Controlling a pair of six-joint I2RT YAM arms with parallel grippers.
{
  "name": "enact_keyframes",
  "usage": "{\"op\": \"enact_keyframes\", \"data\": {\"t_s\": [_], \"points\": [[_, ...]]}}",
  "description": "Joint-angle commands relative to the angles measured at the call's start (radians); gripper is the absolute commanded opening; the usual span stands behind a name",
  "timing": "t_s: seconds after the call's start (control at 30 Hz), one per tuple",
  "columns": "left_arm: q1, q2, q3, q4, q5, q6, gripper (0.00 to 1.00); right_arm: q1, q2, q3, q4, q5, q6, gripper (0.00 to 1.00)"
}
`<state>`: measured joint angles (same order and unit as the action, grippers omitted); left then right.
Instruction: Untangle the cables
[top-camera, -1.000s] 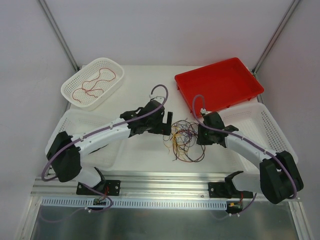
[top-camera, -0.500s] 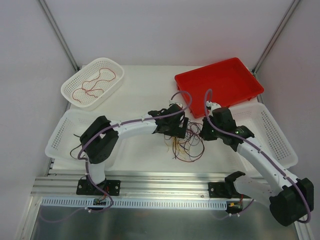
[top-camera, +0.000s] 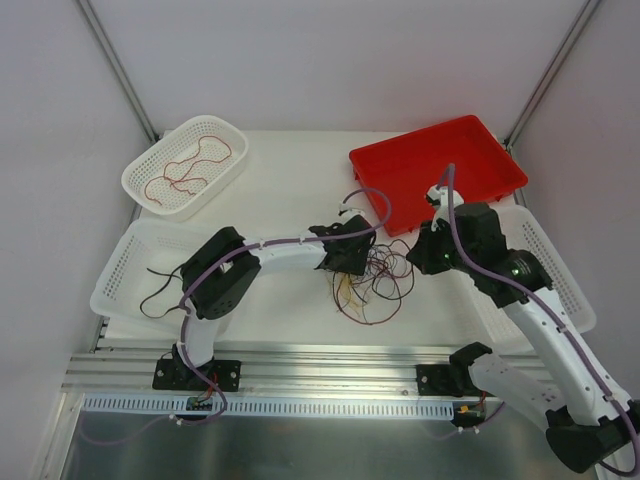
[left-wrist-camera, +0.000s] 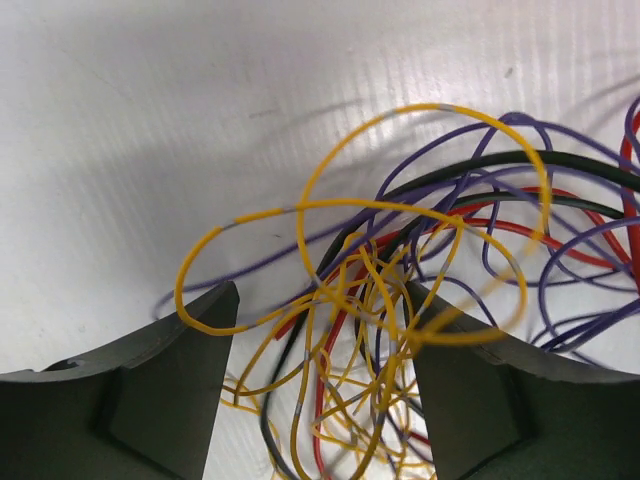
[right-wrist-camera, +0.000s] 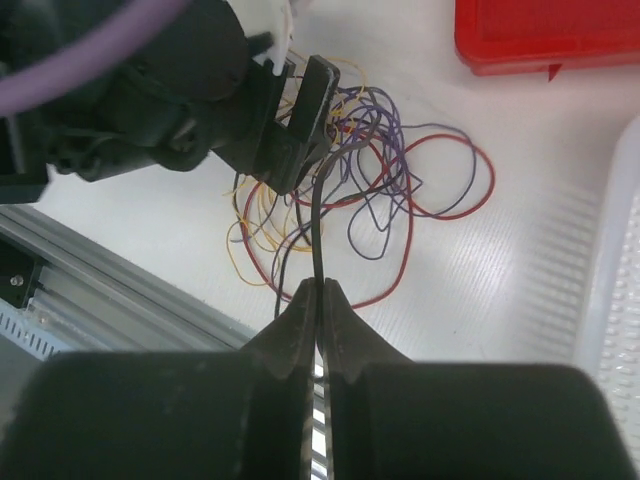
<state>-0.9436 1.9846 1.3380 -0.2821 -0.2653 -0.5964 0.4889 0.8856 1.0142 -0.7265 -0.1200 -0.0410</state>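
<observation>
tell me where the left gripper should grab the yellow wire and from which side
Probably the dense yellow wire bunch sitting between the left gripper's open fingers, coming down at a slant from the left: its outer loops spread wide and cross purple wire and black wire.

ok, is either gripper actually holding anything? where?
Right gripper pinches one dark cable at its fingertips, just outside the tangle. Left gripper open astride it, gripping nothing.

The cables (top-camera: 372, 287) are boxed in: the left tool (top-camera: 352, 262) crowds their left edge with its jaws apart astride yellow loops, while the right tool (top-camera: 428, 258), pinched on one of the cables, blocks the right. The red tray (top-camera: 440, 170) stands close behind. Open tabletop (top-camera: 290, 175) lies between it and the white basket (top-camera: 185, 165), with a narrow strip nearer the arms' bases.
</observation>
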Motion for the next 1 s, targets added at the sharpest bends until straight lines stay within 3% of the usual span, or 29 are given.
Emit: {"op": "enact_keyframes", "data": {"t_s": [0.0, 0.37, 0.6, 0.97], "points": [[-0.001, 0.011, -0.033, -0.006, -0.115, -0.014, 0.67, 0.004, -0.054, 0.130, -0.094, -0.001, -0.063, 0.01], [0.083, -0.046, -0.157, -0.011, -0.137, -0.039, 0.66, 0.002, -0.117, 0.544, -0.221, 0.105, -0.157, 0.01], [0.123, -0.070, -0.206, -0.011, -0.132, -0.049, 0.66, 0.002, -0.169, 0.652, -0.133, 0.183, -0.171, 0.01], [0.193, -0.092, -0.264, -0.011, -0.120, -0.068, 0.65, 0.002, -0.246, 0.670, 0.047, 0.178, -0.166, 0.01]]}}
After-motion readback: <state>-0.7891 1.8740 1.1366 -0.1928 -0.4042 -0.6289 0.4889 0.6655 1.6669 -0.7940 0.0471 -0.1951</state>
